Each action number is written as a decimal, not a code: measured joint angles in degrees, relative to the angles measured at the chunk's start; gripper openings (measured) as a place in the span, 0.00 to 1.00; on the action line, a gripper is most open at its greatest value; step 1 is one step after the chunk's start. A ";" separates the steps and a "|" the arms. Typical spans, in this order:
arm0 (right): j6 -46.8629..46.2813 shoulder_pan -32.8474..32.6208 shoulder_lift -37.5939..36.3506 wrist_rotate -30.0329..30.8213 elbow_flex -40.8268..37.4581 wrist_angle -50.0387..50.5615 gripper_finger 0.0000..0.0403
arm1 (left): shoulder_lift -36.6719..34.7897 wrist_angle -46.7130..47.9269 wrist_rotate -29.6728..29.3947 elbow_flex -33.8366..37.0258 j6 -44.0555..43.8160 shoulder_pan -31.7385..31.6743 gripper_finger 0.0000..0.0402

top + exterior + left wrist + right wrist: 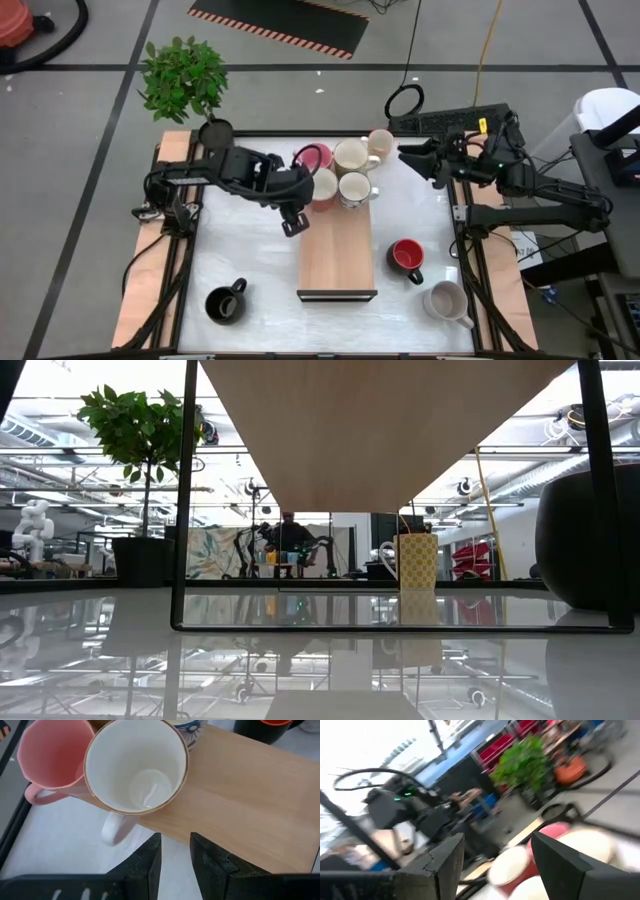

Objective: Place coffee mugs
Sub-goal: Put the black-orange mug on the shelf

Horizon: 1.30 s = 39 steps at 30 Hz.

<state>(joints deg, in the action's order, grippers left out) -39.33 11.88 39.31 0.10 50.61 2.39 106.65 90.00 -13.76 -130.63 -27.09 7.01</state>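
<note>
Left gripper (175, 857): fingers slightly apart, empty, beside white mug (136, 767).
Risk: swinging could knock it into pink mug (50, 755).
Right gripper (497, 857): open, empty, far corner.

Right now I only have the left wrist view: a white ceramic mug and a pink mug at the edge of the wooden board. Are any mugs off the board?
Observer: Yes. A red ceramic mug stands on the white table top, on the right arm's side of the pale wooden board.
Operator: Any on my side?
Observer: One: a black mug near the table's front edge, on the left arm's side.
Operator: Is that all?
Observer: No, a grey mug sits near the front right corner.
Operator: Where is the right gripper?
Observer: The right gripper hangs open and empty at the table's far right, beside a cream mug.
</note>
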 joint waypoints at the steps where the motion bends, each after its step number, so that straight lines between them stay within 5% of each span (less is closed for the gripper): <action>1: -1.83 0.02 -0.02 -1.76 0.00 0.02 0.54 | 0.00 0.00 -0.02 0.00 0.13 0.03 0.27; 6: -7.36 0.00 -0.04 -9.16 0.00 1.06 0.54 | 0.00 0.00 -0.99 0.02 4.52 -0.27 0.27; 12: -8.02 0.00 0.05 -5.81 0.00 3.86 0.54 | -1.98 -0.12 -3.98 2.27 7.93 -0.34 0.27; 22: -13.71 -1.04 1.08 1.16 1.75 5.29 0.54 | -24.05 -4.04 -5.71 30.11 -3.57 0.99 0.27; 30: -11.07 -1.51 8.28 2.87 11.80 23.11 0.54 | -37.63 -9.64 -5.79 41.66 -8.87 1.74 0.27; 39: -12.50 -2.97 17.92 -3.19 21.85 42.12 0.54 | -41.27 -11.14 -6.86 49.85 -1.21 1.11 0.27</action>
<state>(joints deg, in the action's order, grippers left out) -51.83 8.91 57.23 -3.09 72.46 44.51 65.39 78.85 -20.62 -80.78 -28.30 8.12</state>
